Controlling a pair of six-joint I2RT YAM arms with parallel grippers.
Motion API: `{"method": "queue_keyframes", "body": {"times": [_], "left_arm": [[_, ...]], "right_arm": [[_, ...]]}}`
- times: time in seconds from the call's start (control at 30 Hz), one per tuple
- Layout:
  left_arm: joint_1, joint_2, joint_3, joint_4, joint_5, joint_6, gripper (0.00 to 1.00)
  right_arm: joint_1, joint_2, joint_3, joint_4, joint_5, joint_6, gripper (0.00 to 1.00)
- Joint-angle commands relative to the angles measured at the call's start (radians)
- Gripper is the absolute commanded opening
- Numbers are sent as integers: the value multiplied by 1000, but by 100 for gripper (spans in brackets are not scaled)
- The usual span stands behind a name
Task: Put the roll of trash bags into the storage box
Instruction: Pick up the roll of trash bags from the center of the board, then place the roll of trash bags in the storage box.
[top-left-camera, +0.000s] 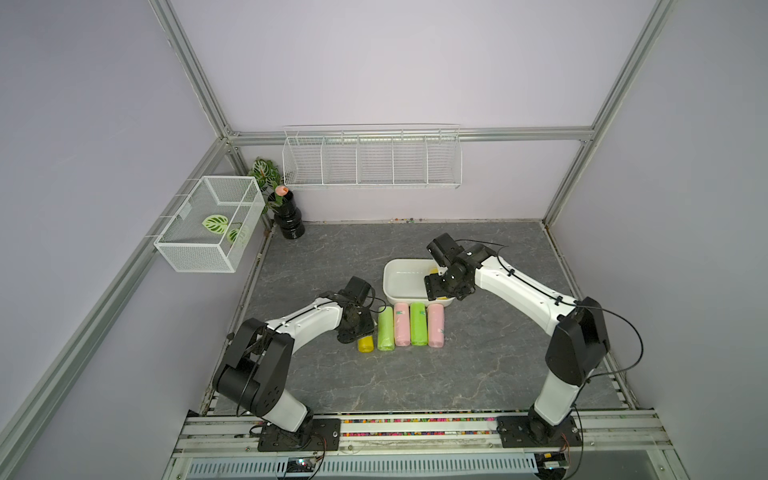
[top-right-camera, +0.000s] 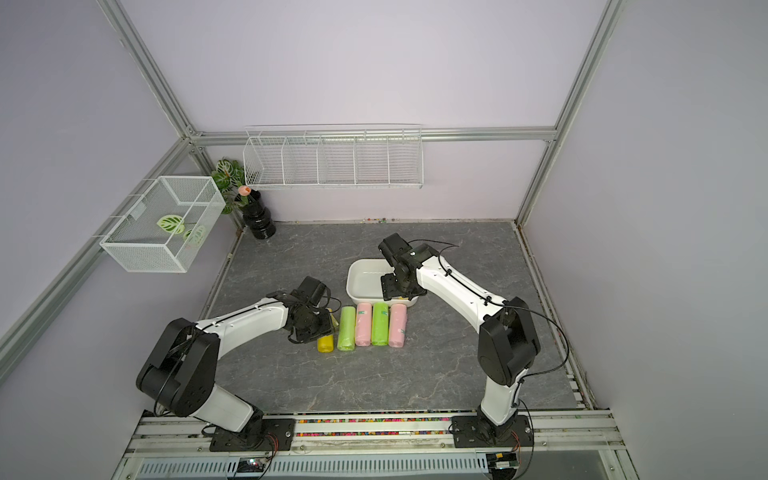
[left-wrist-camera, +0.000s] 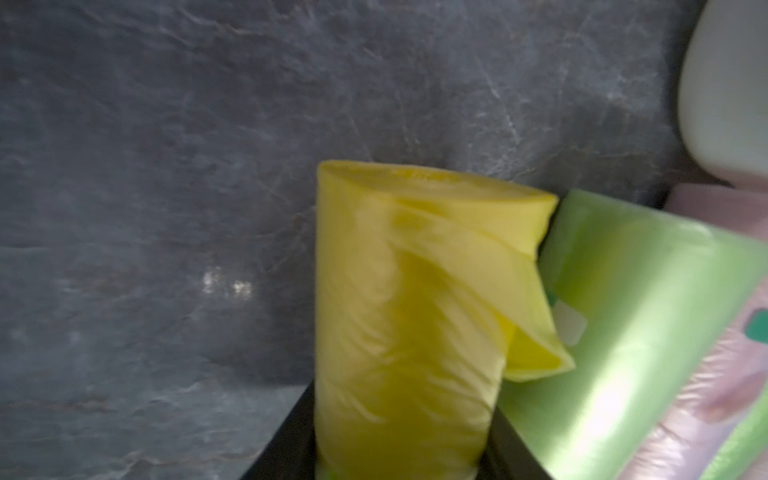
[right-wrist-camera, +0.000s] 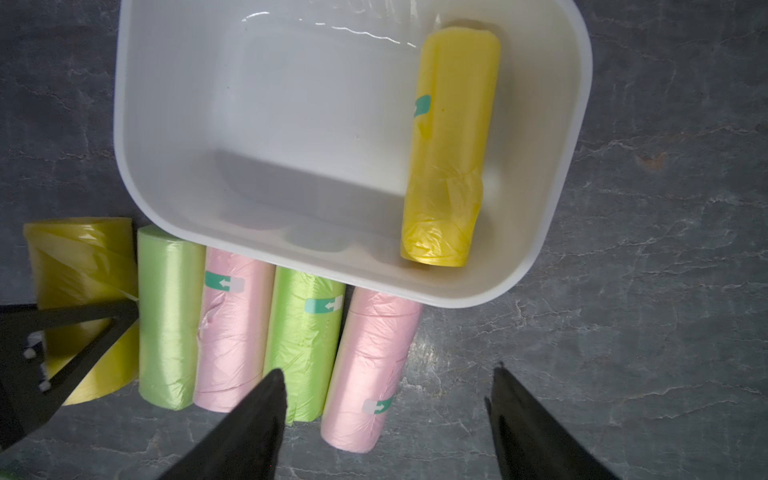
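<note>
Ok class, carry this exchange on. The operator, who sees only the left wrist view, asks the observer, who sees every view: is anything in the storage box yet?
Observer: Yes. A second yellow roll lies inside the storage box, by one end wall.
Operator: How many rolls lie outside it?
Observer: Five, side by side: the yellow roll in your left tool, then a green roll, a pink roll, a second green roll, a second pink roll.
Operator: And the right tool?
Observer: It is open and empty, above the box's near rim.
</note>
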Motion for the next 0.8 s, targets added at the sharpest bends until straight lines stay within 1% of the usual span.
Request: {"method": "queue_keyframes", "body": {"times": [0.0, 0.1, 0.2, 0.43, 0.53, 0.63, 0.77], "left_arm": [[-2, -26, 50, -60, -43, 18, 34], [-2, -68, 87, -109, -58, 20, 30], [-2, -101, 134, -153, -71, 33, 28], [-2, -116, 260, -223, -76, 46, 25], [-2, -111, 311, -238, -77, 45, 25], [-2, -92, 366, -236, -78, 38, 25], [-9, -28, 478, -217, -59, 33, 25]], "right_arm": [[-2, -24, -18, 12, -9, 19, 79], [-3, -27, -20, 13, -6, 21, 79], [-5, -35, -27, 19, -4, 23, 79], [-10, -62, -51, 34, -3, 32, 78], [-27, -92, -72, 41, 4, 46, 78], [-67, -130, -103, 42, 1, 43, 78], [-115, -203, -162, 48, 15, 31, 78]]}}
